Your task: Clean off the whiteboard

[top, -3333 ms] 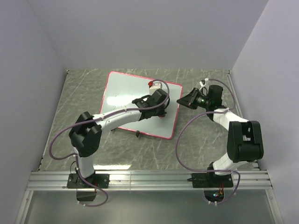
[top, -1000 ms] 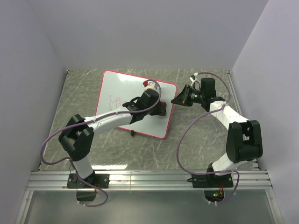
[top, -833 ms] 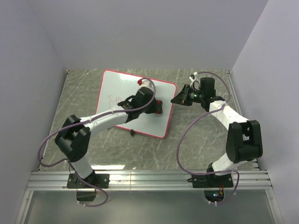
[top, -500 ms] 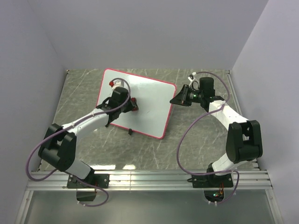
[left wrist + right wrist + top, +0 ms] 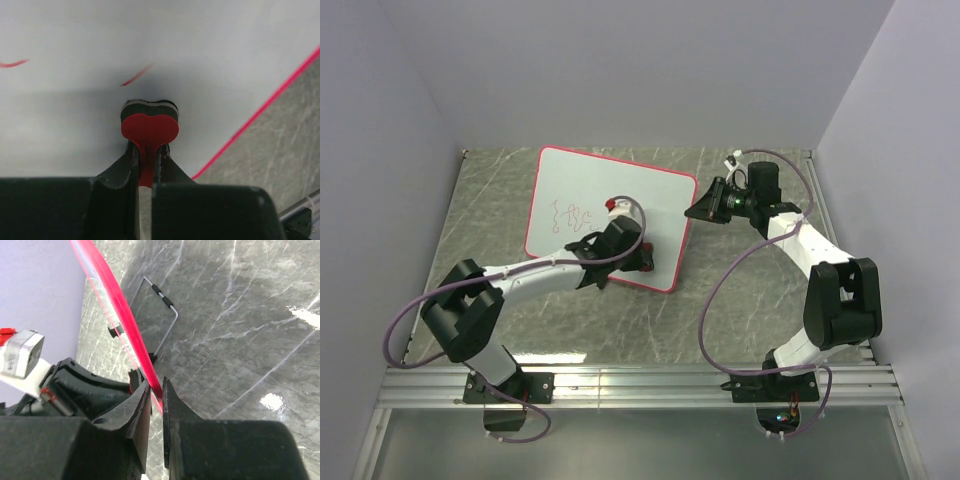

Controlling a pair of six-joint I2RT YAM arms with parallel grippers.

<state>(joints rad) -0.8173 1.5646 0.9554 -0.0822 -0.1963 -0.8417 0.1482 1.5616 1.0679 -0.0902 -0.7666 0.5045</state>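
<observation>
**A:** From overhead, where did the whiteboard (image 5: 600, 185) lie?

**B:** On the table (image 5: 480, 210), turned a little, with its long axis running roughly left to right. The red scribbles (image 5: 570, 214) sat in its left half. The left gripper (image 5: 632, 258) was over the near right part of the board, so the marks lay to its left and slightly farther off. The right gripper (image 5: 692, 211) was at the board's right edge, well apart from the scribbles.

**A:** And the left wrist camera?

**B:** Its fingers were closed on a small red eraser (image 5: 150, 131), which seemed pressed to the white surface. One short red stroke (image 5: 136, 74) lay just ahead of it, and another showed at the far left margin. The frame ran off to the right.

**A:** The right wrist?

**B:** Those fingers were pinched together on the board's red frame, steadying it, I'd judge. A wire stand (image 5: 167, 301) showed beneath. The left arm was clearly the nearer one, so the wipe called for a leftward sweep.
</observation>
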